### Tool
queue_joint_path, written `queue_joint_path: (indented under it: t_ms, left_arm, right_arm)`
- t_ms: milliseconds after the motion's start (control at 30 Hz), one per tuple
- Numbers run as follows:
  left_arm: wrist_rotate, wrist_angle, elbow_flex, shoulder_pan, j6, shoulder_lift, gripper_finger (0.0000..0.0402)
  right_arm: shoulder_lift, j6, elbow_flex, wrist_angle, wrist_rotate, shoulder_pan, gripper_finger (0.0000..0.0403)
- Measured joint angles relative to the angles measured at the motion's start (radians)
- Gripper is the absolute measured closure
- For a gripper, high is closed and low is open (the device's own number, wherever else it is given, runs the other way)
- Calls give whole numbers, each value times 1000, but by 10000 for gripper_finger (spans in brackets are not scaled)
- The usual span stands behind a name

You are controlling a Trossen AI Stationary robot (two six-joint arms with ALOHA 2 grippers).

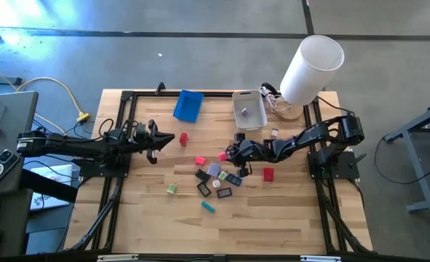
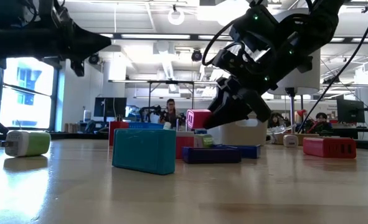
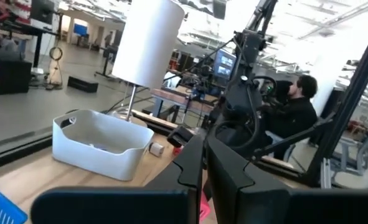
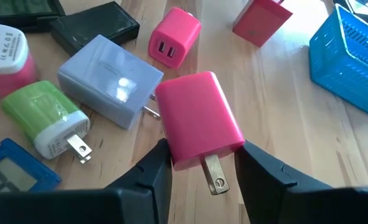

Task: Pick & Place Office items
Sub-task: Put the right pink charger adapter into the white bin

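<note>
The office items are small chargers and blocks scattered mid-table: a red block (image 1: 183,137), a pink charger (image 1: 199,160), a purple one (image 1: 214,169), a green one (image 1: 172,189), a teal piece (image 1: 209,207), a red block (image 1: 268,174) and black pieces (image 1: 202,175). My right gripper (image 1: 231,154) (image 4: 203,149) reaches in from the right and is shut on a pink charger (image 4: 199,118) (image 2: 198,118). My left gripper (image 1: 158,138) (image 3: 203,165) hovers shut over the table's left part, near the red block, touching nothing. My right gripper pinches the pink charger by its two side faces at the prong end (image 4: 182,155), one finger (image 4: 152,177) on each side. It comes slanting down from the table's right. The charger's metal prongs (image 4: 213,174) point back toward the wrist. The charger appears lifted just clear of the wood, overlapping the purple charger's prongs.
A blue tray (image 1: 188,105) and a translucent white bin (image 1: 249,109) sit at the far edge. A white lamp shade (image 1: 313,69) rises at the far right corner. Bare wood (image 1: 200,233) lies toward the near edge. People sit in the room behind.
</note>
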Motion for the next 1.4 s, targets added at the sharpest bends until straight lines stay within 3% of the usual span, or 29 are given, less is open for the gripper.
queue_joint_path:
  t_ms: [133,267,500,633,833,1033,1233,1400]
  left_arm:
    - [24,1,0,0,-19,11,383]
    - [193,0,8,6,-7,12,383]
    - [206,47,30,-18,100,13,375]
    - [205,60,30,-39,121,13,343]
    - [215,62,78,-96,143,40,263]
    - [120,6,206,-197,334,184,201]
    - [-161,-140,355,-258,609,368,189]
    - [-157,-48,400,-306,640,485,189]
  right_arm:
    - [0,0,0,-2,-17,0,268]
    - [0,0,0,-2,-18,0,268]
    - [0,0,0,-2,-18,0,268]
    - [0,0,0,-5,-24,0,268]
    - [0,0,0,-5,-24,0,268]
    - [0,2,0,-5,-20,-1,268]
    - [-8,2,0,-3,-2,0,269]
    - [-12,0,16,-6,11,8,268]
